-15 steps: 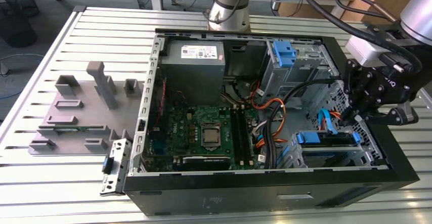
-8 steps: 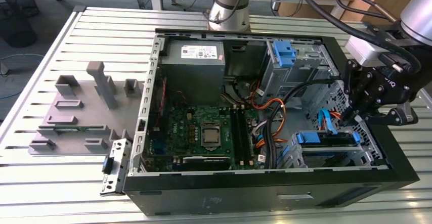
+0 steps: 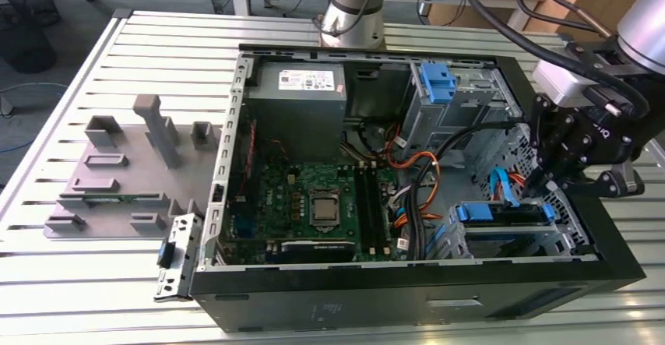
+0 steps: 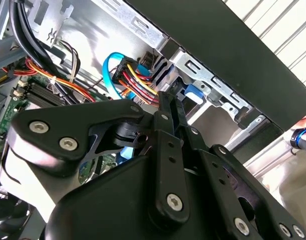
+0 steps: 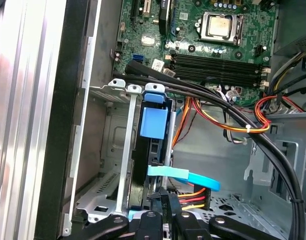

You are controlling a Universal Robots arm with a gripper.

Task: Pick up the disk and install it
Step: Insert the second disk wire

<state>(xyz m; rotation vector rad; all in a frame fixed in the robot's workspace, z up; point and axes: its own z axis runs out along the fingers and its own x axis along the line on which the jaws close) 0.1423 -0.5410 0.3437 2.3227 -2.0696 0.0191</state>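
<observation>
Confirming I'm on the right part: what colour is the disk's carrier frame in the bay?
Blue; the disk shows it best in the first wrist view.

The open computer case [image 3: 416,298] lies on the desk [image 3: 156,41], the fixture plate [image 3: 124,174] beside it at the exterior view's left. The disk [image 3: 504,214] sits in the drive cage [image 3: 566,240] at the case's right, my pincer [image 3: 561,180] just above, the motherboard [image 3: 311,205] left of it.

The exterior view looked down from above and off the arm at the whole open computer case [image 3: 416,283], with the claw [image 3: 575,175] at its right. Both wrist views sat close behind the claw [image 5: 165,215], facing past it into the drive cage [image 5: 120,150] and motherboard [image 5: 218,45].
</observation>
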